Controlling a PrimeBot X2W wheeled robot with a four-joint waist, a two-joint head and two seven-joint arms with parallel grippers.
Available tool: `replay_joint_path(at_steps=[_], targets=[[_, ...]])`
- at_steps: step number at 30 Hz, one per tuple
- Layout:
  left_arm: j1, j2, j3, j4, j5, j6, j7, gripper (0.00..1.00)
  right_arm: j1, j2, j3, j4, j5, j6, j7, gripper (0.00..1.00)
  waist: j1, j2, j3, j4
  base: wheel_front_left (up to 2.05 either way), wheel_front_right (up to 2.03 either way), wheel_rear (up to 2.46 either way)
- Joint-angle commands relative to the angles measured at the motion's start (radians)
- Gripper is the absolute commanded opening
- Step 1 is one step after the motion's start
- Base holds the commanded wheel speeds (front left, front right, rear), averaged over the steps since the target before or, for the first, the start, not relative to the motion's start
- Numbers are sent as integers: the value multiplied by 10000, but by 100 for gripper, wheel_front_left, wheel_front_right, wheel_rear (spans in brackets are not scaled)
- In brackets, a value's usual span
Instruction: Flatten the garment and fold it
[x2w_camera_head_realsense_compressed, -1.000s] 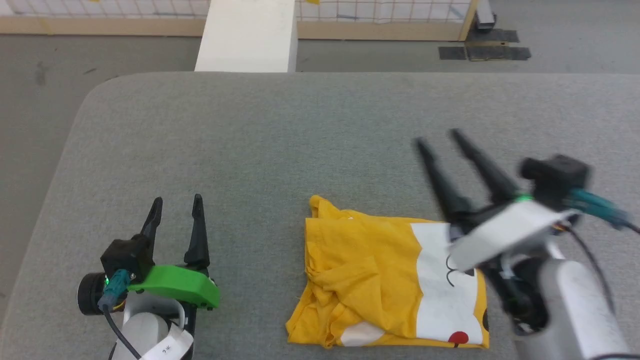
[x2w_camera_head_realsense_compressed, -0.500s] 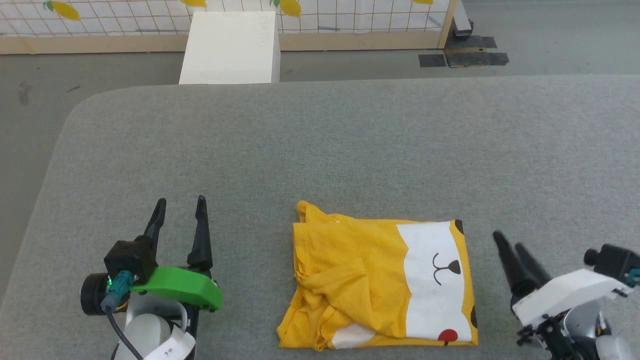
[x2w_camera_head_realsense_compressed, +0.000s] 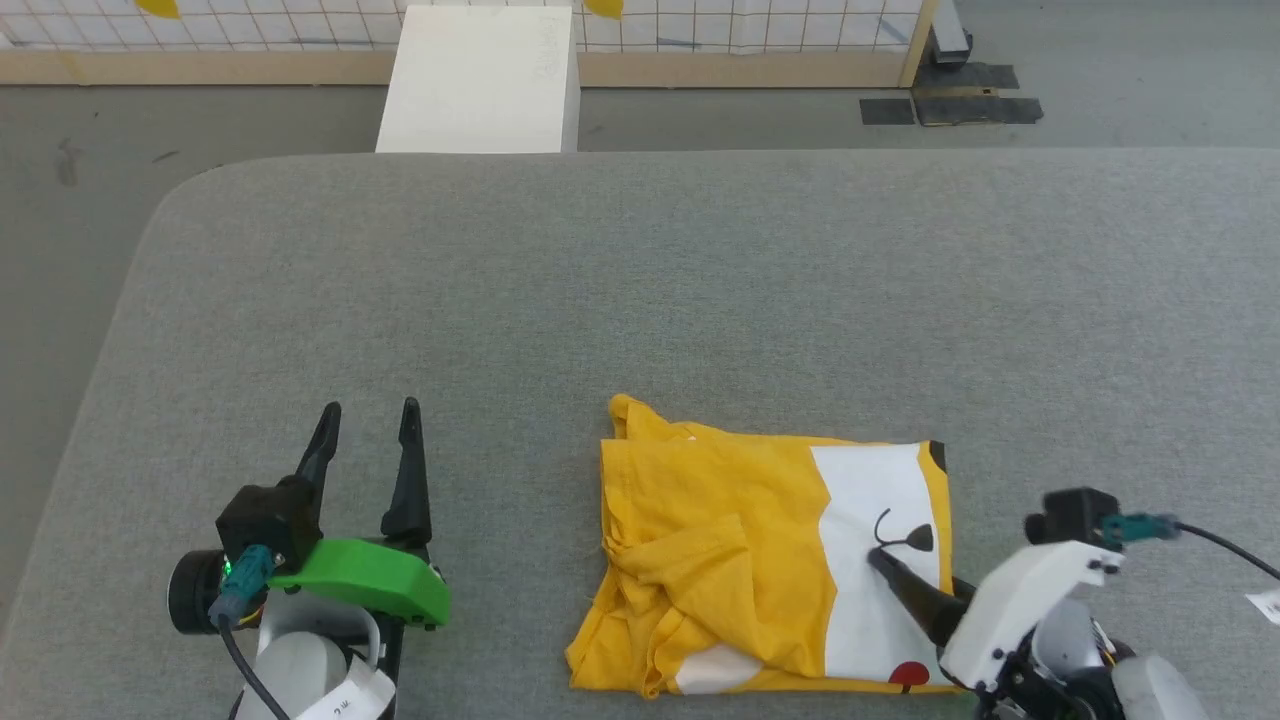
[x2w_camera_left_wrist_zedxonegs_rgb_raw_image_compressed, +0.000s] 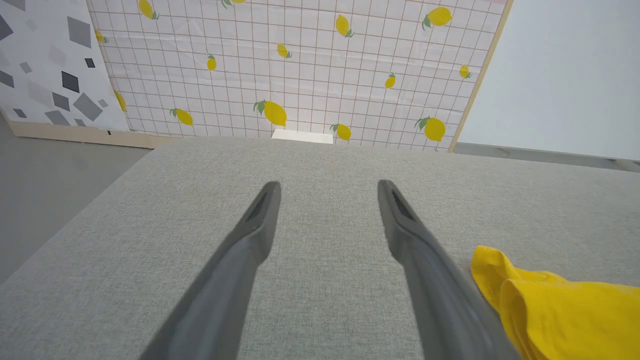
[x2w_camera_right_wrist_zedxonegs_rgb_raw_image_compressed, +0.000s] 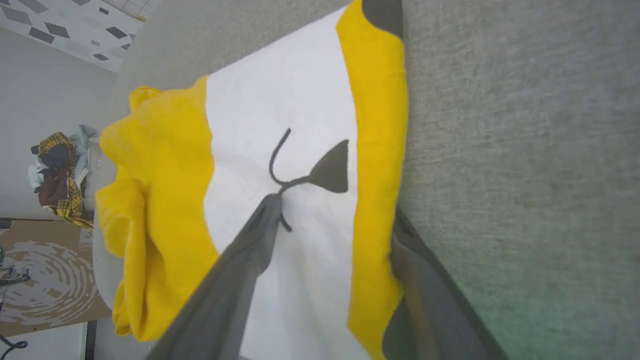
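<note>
The garment (x2w_camera_head_realsense_compressed: 720, 540) lies roughly folded on the grey table (x2w_camera_head_realsense_compressed: 640, 280), near its front edge and right of centre, yellow folds bunched on its left half, the white face patch on its right. The right gripper (x2w_camera_head_realsense_compressed: 915, 572) reaches in from the garment's right edge with jaws wide. One finger (x2w_camera_right_wrist_zedxonegs_rgb_raw_image_compressed: 250, 250) rests on the white patch, tip at the drawn nose line. The other meets the yellow edge, and whether it runs under the cloth I cannot tell; nothing is clamped. The left gripper (x2w_camera_head_realsense_compressed: 369, 410) hangs unclenched and empty over bare table, left of the garment. In the right wrist view a heap of clothes (x2w_camera_right_wrist_zedxonegs_rgb_raw_image_compressed: 55, 175) lies beyond the table; what holds it is unclear.
</note>
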Motion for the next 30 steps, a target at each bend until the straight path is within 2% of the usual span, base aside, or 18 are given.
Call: replay_joint_path(at_steps=[1,2,3,4,8,13,15,20,24,30], targets=[[-45,-26,-8,18,-13,-33,-47,100,-78,51,206,181,-203,-13,211,87,0,0,33,52,0,0,0],[-55,-26,-14,20,-19,-32,-47,100,-127,51,238,185,-290,-13,229,42,0,0,44,73,0,0,0],[-68,-26,-21,22,-25,-32,-47,100,-187,51,289,155,-477,-13,216,24,0,0,60,100,0,0,0],[-78,-26,-22,24,-27,-31,-47,100,-227,51,312,115,-636,-13,177,0,0,0,71,115,0,0,0],[-85,-26,31,4,-16,-18,-47,100,-362,51,332,-288,-1683,-13,-24,0,0,0,110,92,0,0,0],[-1,-26,172,-131,52,31,-47,100,-763,-19,458,-1242,-3882,-13,-100,0,0,0,265,-344,0,0,0],[-1,-22,220,-207,81,30,-47,100,-1029,-282,684,-1587,-4648,-13,-4,0,0,0,370,-637,0,0,0],[-163,11,258,-468,237,-8,-47,100,-2048,-1598,1208,-2009,-6330,-13,96,0,0,0,846,-1577,0,0,0],[-465,47,179,-802,374,-42,-47,100,-2943,-2281,1039,-1863,-6922,-13,32,0,0,0,1416,-2353,0,0,0],[-991,388,43,-1292,707,-73,-47,100,-4254,-2921,325,-1091,-7526,-13,-355,0,0,0,2449,-3485,0,0,0]])
